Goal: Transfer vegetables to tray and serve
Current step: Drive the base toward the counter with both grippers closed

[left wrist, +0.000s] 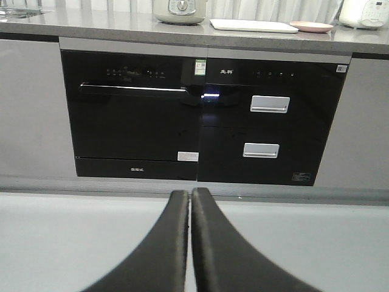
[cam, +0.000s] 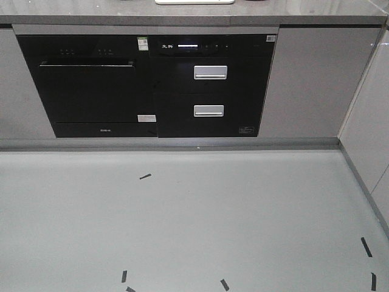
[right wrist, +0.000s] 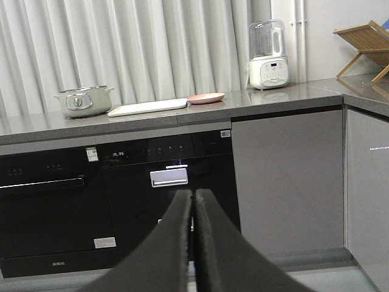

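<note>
The cream-white tray [right wrist: 148, 107] lies flat on the grey counter [right wrist: 285, 97], and its edge shows as the tray [cam: 194, 2] at the top of the front view and as the tray [left wrist: 253, 25] in the left wrist view. A round pink plate [right wrist: 205, 97] sits just right of it, also seen as the pink plate [left wrist: 311, 27]. The vegetables are out of view. My left gripper [left wrist: 189, 198] is shut with nothing in it, high over the floor. My right gripper [right wrist: 194, 198] is likewise shut and empty, far short of the counter.
Below the counter are a black built-in dishwasher [cam: 88, 85] and a black drawer unit [cam: 209, 91] with silver handles. A pale green pot [right wrist: 84, 101], a white blender [right wrist: 268, 56] and a wooden rack [right wrist: 364, 42] stand on the counter. Grey cabinets [cam: 364, 140] flank the right. Black tape marks [cam: 145, 177] dot the floor.
</note>
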Tool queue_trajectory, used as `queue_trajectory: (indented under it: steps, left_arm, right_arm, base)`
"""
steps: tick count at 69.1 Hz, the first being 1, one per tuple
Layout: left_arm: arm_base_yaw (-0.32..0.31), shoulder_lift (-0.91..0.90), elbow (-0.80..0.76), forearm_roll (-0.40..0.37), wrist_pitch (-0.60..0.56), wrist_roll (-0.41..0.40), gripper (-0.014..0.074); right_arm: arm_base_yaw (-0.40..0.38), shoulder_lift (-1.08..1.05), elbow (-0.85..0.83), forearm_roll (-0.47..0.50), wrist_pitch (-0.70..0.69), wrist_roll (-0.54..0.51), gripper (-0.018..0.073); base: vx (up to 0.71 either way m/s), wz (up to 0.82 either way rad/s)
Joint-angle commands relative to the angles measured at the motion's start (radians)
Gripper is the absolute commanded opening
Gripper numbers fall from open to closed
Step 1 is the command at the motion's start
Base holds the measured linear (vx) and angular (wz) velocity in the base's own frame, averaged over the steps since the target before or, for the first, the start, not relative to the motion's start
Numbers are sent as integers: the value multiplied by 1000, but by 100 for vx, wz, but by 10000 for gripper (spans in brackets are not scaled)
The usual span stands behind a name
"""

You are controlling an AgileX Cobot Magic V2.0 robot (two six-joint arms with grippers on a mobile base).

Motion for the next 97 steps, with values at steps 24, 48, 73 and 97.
queue_trajectory:
  steps: [24,48,73,97]
  left_arm:
    - [3,-14,26,-3,-71,-6,-6]
    - [3,-14,26,-3,-71,-6,-6]
    - [3,-14,26,-3,-71,-6,-6]
    - [3,-14,26,-3,-71,-6,-6]
  right_arm:
    - [-1,-7,16,-11,-78,-7,-3]
    - [-1,-7,16,-11,-78,-7,-3]
    - [-1,-7,16,-11,-78,-7,-3]
    - [-1,-7,16,-11,-78,-7,-3]
  base:
    - [7,1]
    - [11,0]
    - [13,1]
    - [13,-1]
